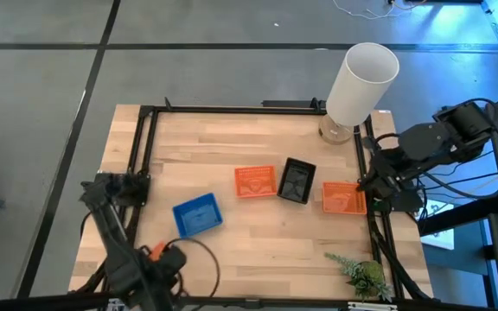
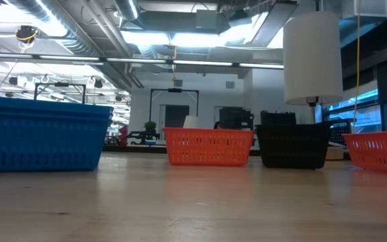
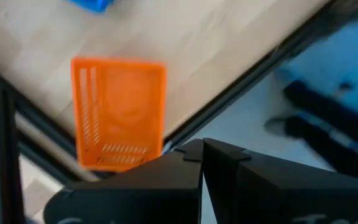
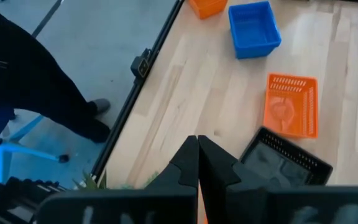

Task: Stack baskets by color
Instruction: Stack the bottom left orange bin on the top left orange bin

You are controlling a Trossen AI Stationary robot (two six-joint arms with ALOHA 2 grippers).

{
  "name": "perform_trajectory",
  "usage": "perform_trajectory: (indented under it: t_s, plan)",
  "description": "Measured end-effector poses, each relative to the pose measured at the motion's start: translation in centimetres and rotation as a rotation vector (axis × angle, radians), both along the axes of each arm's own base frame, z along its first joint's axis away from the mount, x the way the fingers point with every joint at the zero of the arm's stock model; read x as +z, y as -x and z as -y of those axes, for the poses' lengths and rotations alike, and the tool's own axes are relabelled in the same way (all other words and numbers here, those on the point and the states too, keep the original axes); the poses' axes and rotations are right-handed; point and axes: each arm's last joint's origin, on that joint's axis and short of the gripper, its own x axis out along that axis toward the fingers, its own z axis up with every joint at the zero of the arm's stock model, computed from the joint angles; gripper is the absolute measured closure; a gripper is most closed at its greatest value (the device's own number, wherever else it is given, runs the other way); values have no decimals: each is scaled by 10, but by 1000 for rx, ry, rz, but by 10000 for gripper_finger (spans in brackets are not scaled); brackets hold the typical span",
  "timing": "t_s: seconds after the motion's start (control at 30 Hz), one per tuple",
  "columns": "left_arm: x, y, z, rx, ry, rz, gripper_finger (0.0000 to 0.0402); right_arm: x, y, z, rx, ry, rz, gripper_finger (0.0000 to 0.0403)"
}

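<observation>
Four baskets lie flat on their bottoms in a row on the wooden table: a blue basket (image 1: 197,214), an orange basket (image 1: 255,181), a black basket (image 1: 297,181) and a second orange basket (image 1: 344,198) by the right rail. A third orange basket (image 3: 118,112) lies at the near left corner. It is mostly hidden under my left arm in the high view. My left gripper (image 3: 202,144) hangs shut above that corner, pointing down, its fingertips beside the basket and clear of it. My right gripper (image 4: 197,142) is shut and raised over the right rail (image 1: 372,173).
A tall white cylinder (image 1: 361,82) stands at the far right corner. A small green plant (image 1: 366,276) lies at the near right. A black frame rail (image 1: 141,164) runs round the table. A person's dark legs (image 4: 36,81) stand beyond the near edge.
</observation>
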Motion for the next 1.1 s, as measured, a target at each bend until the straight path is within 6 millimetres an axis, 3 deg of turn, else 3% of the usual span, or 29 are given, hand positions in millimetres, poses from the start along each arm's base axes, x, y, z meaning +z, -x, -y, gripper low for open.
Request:
perform_trajectory:
  t_s: [0.27, 0.47, 0.73, 1.1]
  plan:
    - [-36, 13, 11, -71, 10, -210, 368, -2, -10, -4, 17, 21, -5, 402]
    - [-55, 6, 6, -96, -17, -250, 339, -2, -16, -8, 28, 0, 7, 402]
    - [-80, -8, 15, -91, 2, -73, 341, -1, -18, -9, 32, -12, 16, 402]
    - [-120, -4, 10, -115, -44, -118, 339, -1, -18, -9, 31, -13, 15, 402]
